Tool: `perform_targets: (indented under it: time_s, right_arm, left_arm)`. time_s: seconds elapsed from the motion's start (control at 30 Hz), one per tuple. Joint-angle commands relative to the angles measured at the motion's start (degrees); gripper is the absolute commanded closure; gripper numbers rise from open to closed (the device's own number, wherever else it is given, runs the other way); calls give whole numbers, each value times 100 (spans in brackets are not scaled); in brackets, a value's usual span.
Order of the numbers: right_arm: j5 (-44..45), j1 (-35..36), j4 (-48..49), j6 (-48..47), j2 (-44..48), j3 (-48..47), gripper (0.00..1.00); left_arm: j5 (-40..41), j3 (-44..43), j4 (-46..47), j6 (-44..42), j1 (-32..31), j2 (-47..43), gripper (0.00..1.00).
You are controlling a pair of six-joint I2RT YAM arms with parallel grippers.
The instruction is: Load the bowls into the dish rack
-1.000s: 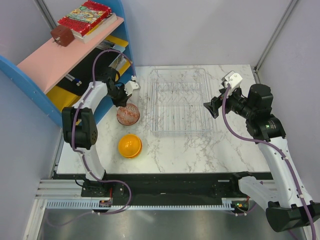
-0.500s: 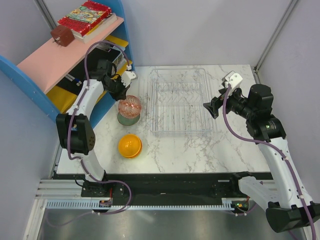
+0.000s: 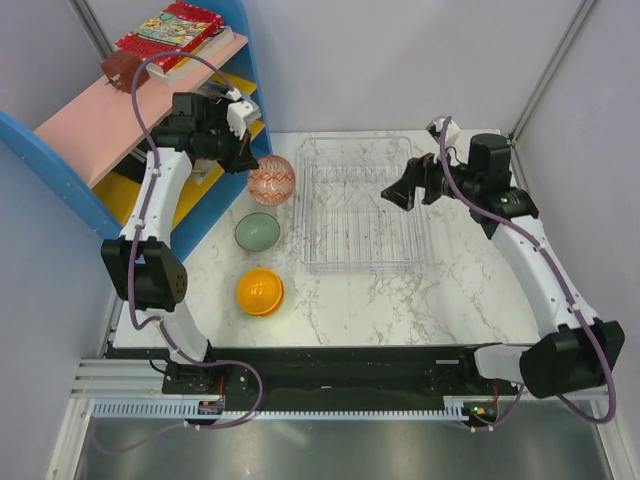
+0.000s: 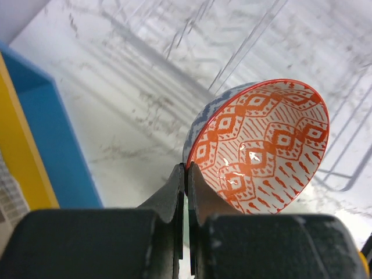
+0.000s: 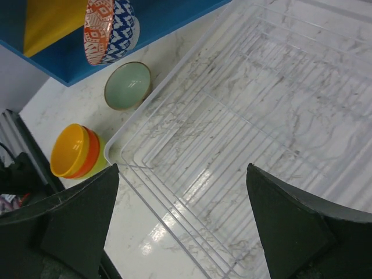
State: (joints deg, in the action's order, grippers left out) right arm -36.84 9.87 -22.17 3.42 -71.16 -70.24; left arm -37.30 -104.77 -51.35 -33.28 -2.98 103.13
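A robot lab cell: plain grey partition walls enclose a marble-topped table.

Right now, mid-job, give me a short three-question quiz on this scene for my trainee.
1. True or false: the dish rack already holds a bowl.
2. Where does the left claw grip the patterned bowl? A: at its rim. B: under its base. C: it is not touching it.
3. Fill in: the right claw hangs over the dish rack with its jaws ___.
Key: 1 false; 2 A; 3 open.
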Motion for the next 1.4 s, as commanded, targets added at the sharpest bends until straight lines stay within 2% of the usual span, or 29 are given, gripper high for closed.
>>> perform_targets:
  time_s: [0.0, 0.2, 0.27, 0.43, 0.53, 0.8, 1.03, 1.37]
  right_arm:
    - [-1395, -20, 477, 1028, -678, -631, 2]
    - [-2335, -20, 1486, 1994, -1522, -395, 2]
    - [-2756, -38, 2326, 2723, -1751, -159, 2]
    - [-2952, -29, 3805, 3953, -2025, 370, 2]
    - [-3022, -29, 4264, 4254, -2201, 633, 2]
    - [-2890, -29, 4353, 4334, -2385, 731, 2]
    - [-2943, -38, 5021, 4949, -2543, 827, 2]
    - [-2855, -29, 4977, 4853, -2631, 845, 2]
  left_arm:
    - [-1358, -676, 196, 892, -255, 110, 98]
    - [-1904, -1062, 354, 1139, -817, 611, 98]
    - [-2044, -1159, 406, 1157, -1019, 812, 98]
    - [-2018, -1502, 547, 1253, -1362, 1209, 98]
    - [-1913, -1599, 696, 1350, -1442, 1376, 98]
    - [-1948, -1494, 943, 1526, -1591, 1350, 98]
    - [-1948, -1160, 1154, 1631, -1714, 1139, 98]
    - [-2088, -1063, 1242, 1702, -1785, 1042, 98]
